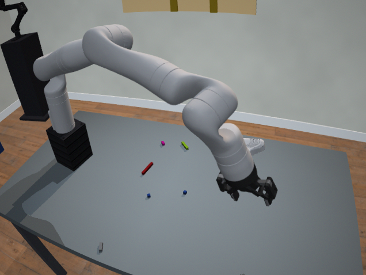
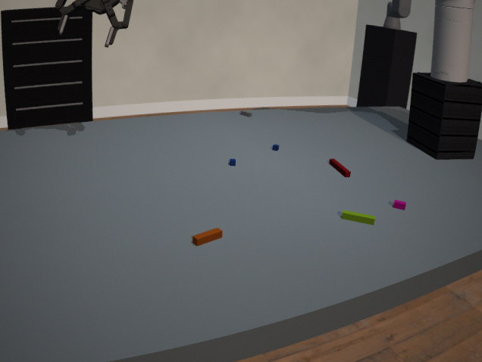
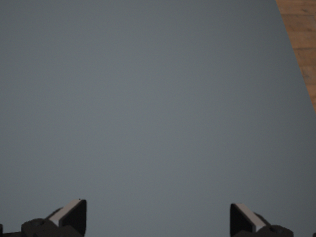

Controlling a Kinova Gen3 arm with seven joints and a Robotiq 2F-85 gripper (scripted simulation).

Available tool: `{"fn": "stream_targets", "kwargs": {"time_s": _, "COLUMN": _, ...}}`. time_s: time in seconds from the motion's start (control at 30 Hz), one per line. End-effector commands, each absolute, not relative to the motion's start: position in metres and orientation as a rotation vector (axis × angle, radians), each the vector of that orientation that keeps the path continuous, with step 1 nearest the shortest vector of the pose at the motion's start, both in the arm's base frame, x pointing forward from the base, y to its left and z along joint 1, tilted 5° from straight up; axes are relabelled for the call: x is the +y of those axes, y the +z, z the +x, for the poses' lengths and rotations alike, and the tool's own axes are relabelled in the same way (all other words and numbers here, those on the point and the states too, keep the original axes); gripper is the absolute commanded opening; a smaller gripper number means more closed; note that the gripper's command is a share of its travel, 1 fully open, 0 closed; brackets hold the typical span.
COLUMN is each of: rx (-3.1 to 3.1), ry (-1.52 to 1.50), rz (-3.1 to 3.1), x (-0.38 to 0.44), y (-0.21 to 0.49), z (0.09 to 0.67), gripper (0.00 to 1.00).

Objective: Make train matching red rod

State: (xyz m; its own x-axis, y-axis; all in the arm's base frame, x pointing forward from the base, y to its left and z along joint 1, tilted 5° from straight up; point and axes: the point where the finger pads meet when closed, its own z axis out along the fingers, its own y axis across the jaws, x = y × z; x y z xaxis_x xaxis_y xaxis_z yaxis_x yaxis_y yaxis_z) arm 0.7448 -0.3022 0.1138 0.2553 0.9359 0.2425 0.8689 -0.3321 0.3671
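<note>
My gripper (image 1: 251,199) (image 2: 84,38) (image 3: 157,218) is open and empty, high above the table. A red rod (image 1: 147,168) (image 2: 339,167) lies alone. A lime rod (image 1: 185,145) (image 2: 358,217) lies near a magenta rod (image 1: 163,142) (image 2: 399,204), with a gap between them. One blue rod (image 1: 148,195) (image 2: 276,147) and another blue rod (image 1: 185,192) (image 2: 232,162) lie well apart. A grey rod (image 1: 100,247) (image 2: 245,113) lies far from the others, near a table edge. An orange rod (image 2: 208,236) lies alone in the exterior view; the arm hides it in the top view. No rods touch.
The arm's black base block (image 1: 70,144) (image 2: 444,117) stands on the table. A white ribbed object (image 1: 256,144) shows behind the arm in the top view. A tiny grey thing (image 1: 242,274) is cut off at that view's bottom edge. The wrist view shows the table's edge at right.
</note>
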Motion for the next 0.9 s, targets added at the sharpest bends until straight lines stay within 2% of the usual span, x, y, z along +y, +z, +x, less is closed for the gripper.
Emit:
{"fn": "stream_targets", "kwargs": {"time_s": 0.0, "rx": 1.736, "ry": 0.643, "rz": 2.367, "x": -0.261, "y": 0.110, "z": 0.752, "gripper": 1.00}}
{"fn": "stream_targets", "kwargs": {"time_s": 0.4, "rx": 1.672, "ry": 0.642, "rz": 2.515, "x": -0.158, "y": 0.075, "z": 0.747, "gripper": 1.00}}
{"fn": "stream_targets", "kwargs": {"time_s": 0.87, "rx": 1.560, "ry": 0.580, "rz": 2.692, "x": -0.044, "y": 0.034, "z": 0.707, "gripper": 1.00}}
